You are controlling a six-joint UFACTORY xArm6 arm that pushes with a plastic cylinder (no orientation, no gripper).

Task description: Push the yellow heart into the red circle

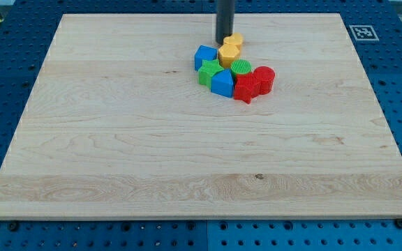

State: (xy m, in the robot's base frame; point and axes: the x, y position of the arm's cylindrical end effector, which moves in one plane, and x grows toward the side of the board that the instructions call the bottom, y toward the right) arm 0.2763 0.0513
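Note:
The blocks sit bunched together on the wooden board [117, 139], above its centre. The yellow heart [234, 42] is at the top of the bunch, with a second yellow block [229, 54] just below it. The red circle [264, 77] is at the bunch's right end, next to a red star-like block [246, 88]. My tip [223, 40] stands at the left side of the yellow heart, touching or almost touching it. The rod rises out of the view's top.
A blue block [205, 56] lies at the bunch's left. A green block [209, 72], a green round block [241, 67] and a second blue block [222, 83] fill the middle. A marker tag [361, 32] sits beyond the board's top right corner.

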